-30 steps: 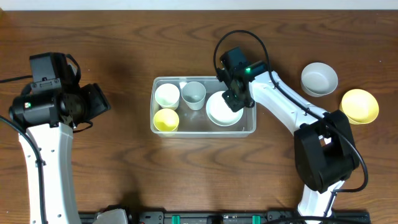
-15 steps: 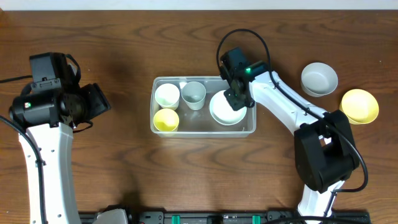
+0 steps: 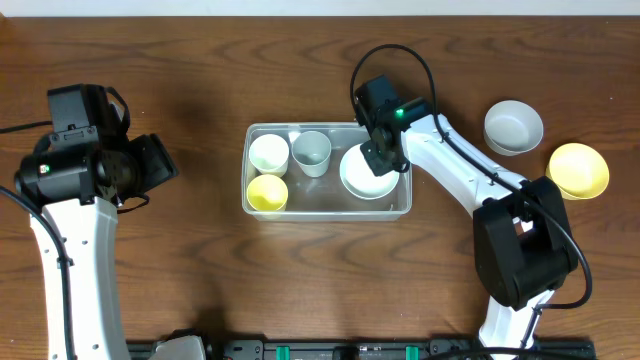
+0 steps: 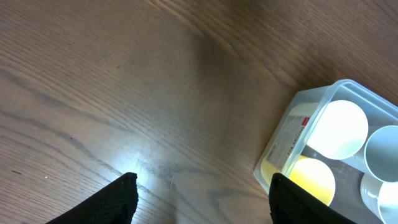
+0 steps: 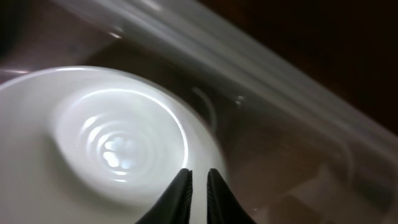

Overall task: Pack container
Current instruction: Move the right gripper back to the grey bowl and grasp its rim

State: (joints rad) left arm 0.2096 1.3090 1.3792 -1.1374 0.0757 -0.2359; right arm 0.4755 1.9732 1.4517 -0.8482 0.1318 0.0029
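While right gripper, tips nearly together, hold unclear, sits at white bowl in container mid-frame, we aim: release low, lift straight.

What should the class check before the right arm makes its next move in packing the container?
1. ok: white bowl sits inside container.
2. cannot tell: right gripper free of the bowl; jaws stand nearly closed at its rim.
3. ok: left gripper open, empty.
4. not ok: grey bowl and yellow bowl packed; both lie on the table.
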